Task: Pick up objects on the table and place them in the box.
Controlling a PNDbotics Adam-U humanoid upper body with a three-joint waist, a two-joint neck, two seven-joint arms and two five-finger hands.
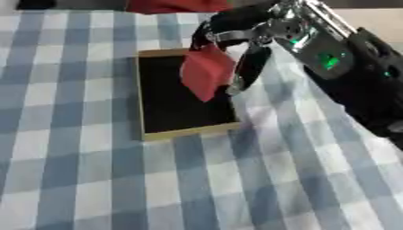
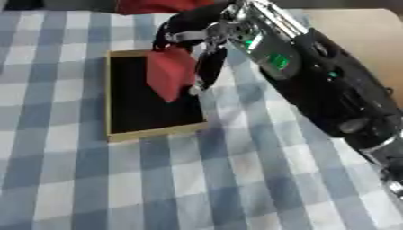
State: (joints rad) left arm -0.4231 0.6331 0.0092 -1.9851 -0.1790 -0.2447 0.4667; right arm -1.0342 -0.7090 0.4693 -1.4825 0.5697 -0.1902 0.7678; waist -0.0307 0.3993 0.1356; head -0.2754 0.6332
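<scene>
Left eye view: a red object (image 1: 206, 72) is being pinched by the right hand (image 1: 236, 42), fingers curled round it, above the far right part of the box (image 1: 189, 130). If released here, it may be caught on the right rim and tipped onto the checked cloth (image 1: 94, 179).

Right robot hand (image 1: 236, 49), fingers curled

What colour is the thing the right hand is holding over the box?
Red, held in the right hand above the box; the object is clearest in the left eye view.

Blue-white checked tablecloth (image 1: 94, 179); bare tan tabletop (image 2: 354, 27) far right.
</scene>
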